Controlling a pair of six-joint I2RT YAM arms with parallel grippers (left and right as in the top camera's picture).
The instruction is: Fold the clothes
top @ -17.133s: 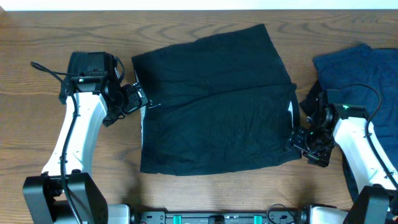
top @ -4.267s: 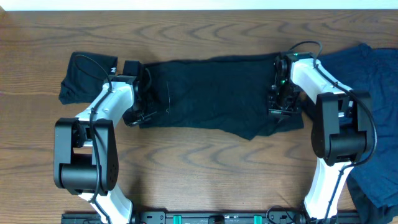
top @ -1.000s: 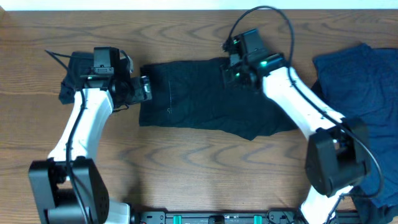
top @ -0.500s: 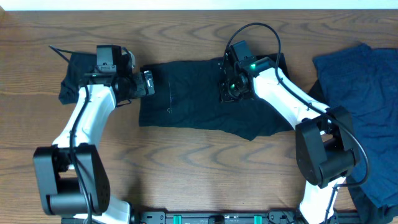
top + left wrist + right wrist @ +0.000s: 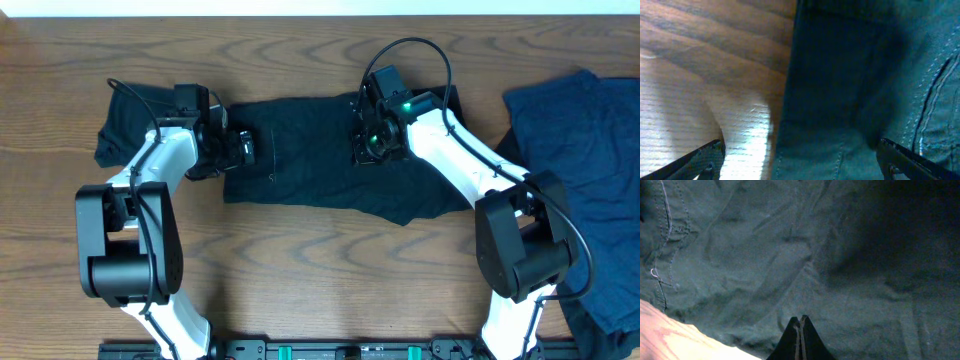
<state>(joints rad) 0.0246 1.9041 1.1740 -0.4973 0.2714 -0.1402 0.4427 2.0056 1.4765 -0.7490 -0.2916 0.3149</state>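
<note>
The clothes include a black garment (image 5: 310,175) folded into a long strip across the middle of the table. My left gripper (image 5: 246,149) stands open at its left end; in the left wrist view the hemmed edge of the garment (image 5: 850,90) lies between the wide-apart fingertips (image 5: 705,159). My right gripper (image 5: 363,148) hovers low over the strip's upper middle, and its fingers (image 5: 800,322) are pressed together over wrinkled black cloth (image 5: 765,255), with nothing visible between them.
A second black garment (image 5: 122,125) lies bunched at the far left behind the left arm. A navy blue garment (image 5: 585,150) covers the right side of the table. Bare wood (image 5: 330,280) runs along the front.
My left gripper has slid right onto the strip's left edge. My right gripper has moved across toward the cloth's middle and shut.
</note>
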